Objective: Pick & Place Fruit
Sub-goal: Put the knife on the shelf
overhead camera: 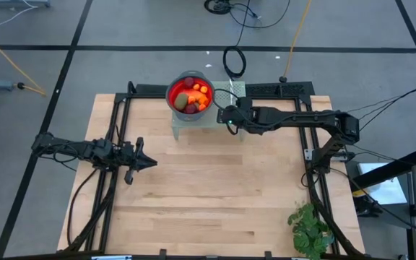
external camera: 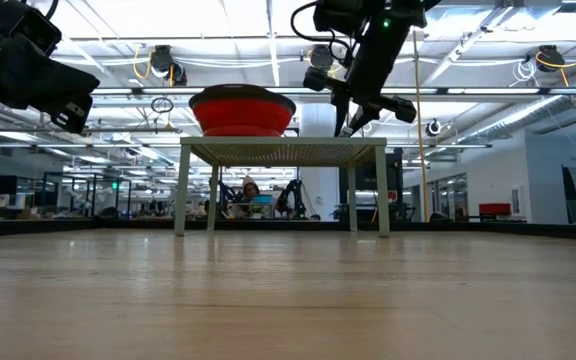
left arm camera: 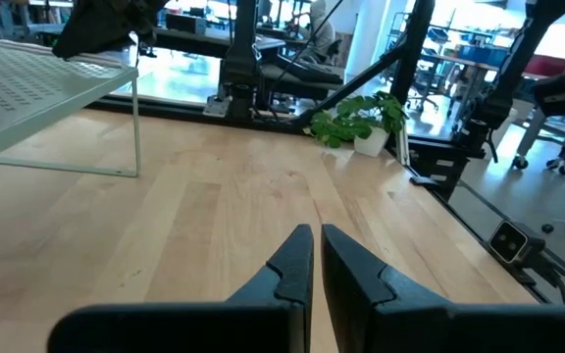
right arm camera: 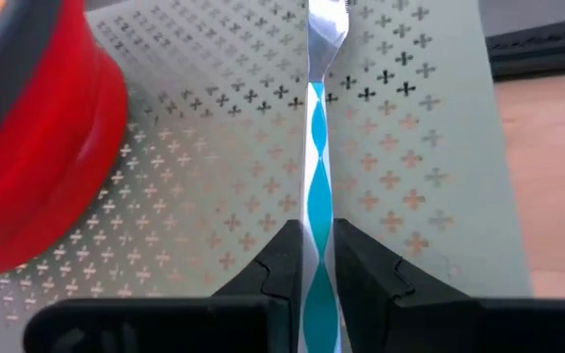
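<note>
Fruit (overhead camera: 191, 97): piled in the red bowl (overhead camera: 173, 92) on the perforated stand (right arm camera: 400, 147) at the table's (overhead camera: 208, 202) far edge.
Right pincer (right arm camera: 312, 257): over the stand, closed on the knife (right arm camera: 317, 186).
Left pincer (left arm camera: 317, 257): near the left edge, closed, empty.

Floor (overhead camera: 121, 29): grey, crossed by dark lines; a yellow cable (overhead camera: 6, 45) and black cables (overhead camera: 234, 61) lie on it beyond the worktop.
Worktop (overhead camera: 208, 195): pale wood planks, with a black frame (overhead camera: 118, 123) along its edges.
Plant (overhead camera: 310, 230): green and leafy, at the worktop's near right corner.
Ceiling (external camera: 488, 30): white, with long bright light strips and exposed beams and pipes.
Room behind (external camera: 88, 195): large open hall with glass partitions, desks and screens; what may be a person sits far off, too small to tell.
Chairs (left arm camera: 545, 137): office chairs on castors, in the room beyond the worktop.
</note>
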`<state>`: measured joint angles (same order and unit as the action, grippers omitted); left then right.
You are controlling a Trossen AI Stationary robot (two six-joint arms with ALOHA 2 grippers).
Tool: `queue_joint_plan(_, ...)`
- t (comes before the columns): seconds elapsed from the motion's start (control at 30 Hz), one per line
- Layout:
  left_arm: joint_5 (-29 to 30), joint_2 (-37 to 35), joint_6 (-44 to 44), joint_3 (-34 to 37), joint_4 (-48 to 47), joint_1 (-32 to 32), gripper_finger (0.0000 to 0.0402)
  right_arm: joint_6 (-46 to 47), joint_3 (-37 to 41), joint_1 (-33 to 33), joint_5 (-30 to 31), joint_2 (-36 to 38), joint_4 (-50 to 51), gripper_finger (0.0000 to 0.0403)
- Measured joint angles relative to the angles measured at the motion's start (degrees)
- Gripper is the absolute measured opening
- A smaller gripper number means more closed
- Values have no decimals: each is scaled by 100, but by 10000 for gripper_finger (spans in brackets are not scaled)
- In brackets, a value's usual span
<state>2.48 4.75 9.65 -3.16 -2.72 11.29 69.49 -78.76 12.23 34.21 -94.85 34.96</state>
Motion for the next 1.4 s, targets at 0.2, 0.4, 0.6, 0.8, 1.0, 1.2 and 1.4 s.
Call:
queue_joint_plan(0.2, -1, -1, 2, 0, 0, -1, 24, -61, 0, 93, -122, 0, -11, 38)
queue_joint_plan(0.4, -2, 0, 2, 0, 0, -1, 24, -106, 0, 173, -131, 0, -55, 41)
queue_joint_plan(0.6, 0, -1, 2, 0, 2, -2, 24, -117, 0, 173, -131, 0, -50, 42)
queue_joint_plan(0.8, 0, -2, 2, 0, 1, 0, 24, -117, 0, 173, -131, 0, -50, 43)
queue_joint_plan(1.0, 0, -1, 2, -2, 1, -1, 24, -155, 0, 173, -134, 0, -95, 43)
queue_joint_plan(1.2, 0, -2, 8, -2, 0, -2, 24, -317, 0, 173, -137, 0, -313, 43)
queue_joint_plan(1.4, 0, -2, 17, -2, 0, 0, 24, -423, 0, 173, -135, 0, -314, 43)
